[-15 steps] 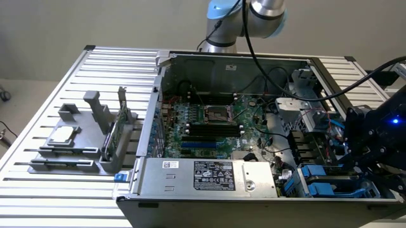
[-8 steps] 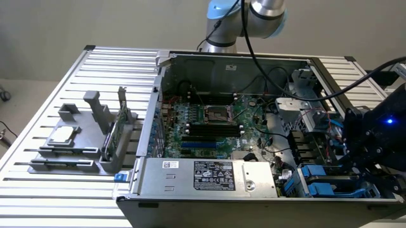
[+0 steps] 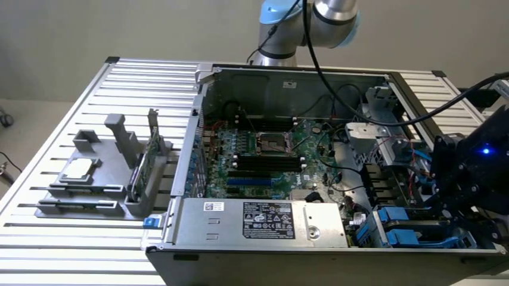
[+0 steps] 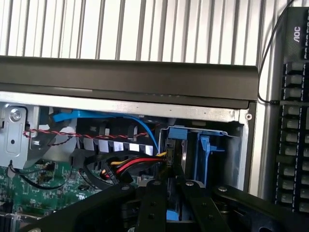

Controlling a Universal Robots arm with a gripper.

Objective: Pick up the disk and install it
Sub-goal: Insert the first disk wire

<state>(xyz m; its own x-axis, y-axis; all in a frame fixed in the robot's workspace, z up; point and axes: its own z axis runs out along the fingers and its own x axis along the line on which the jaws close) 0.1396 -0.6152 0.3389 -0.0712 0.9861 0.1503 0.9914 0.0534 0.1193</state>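
Observation:
In the wrist view the disk stands edge-on in the drive bay at the case's corner, with a bright blue rail across its far end and a blue plastic clip beside it. My gripper sits right behind it. The black fingers are close together with a blue piece of the disk showing between them, so the gripper is shut on the disk. In the exterior view the gripper reaches down into the lower corner of the open computer case at the exterior view's right, beside blue drive carriers.
A grey power-supply box fills the near side of the case, with the motherboard behind it. Red, yellow and black cables and a blue cable lie beside the bay. A grey fixture holding a square chip stands outside the case. A black keyboard lies past the case wall.

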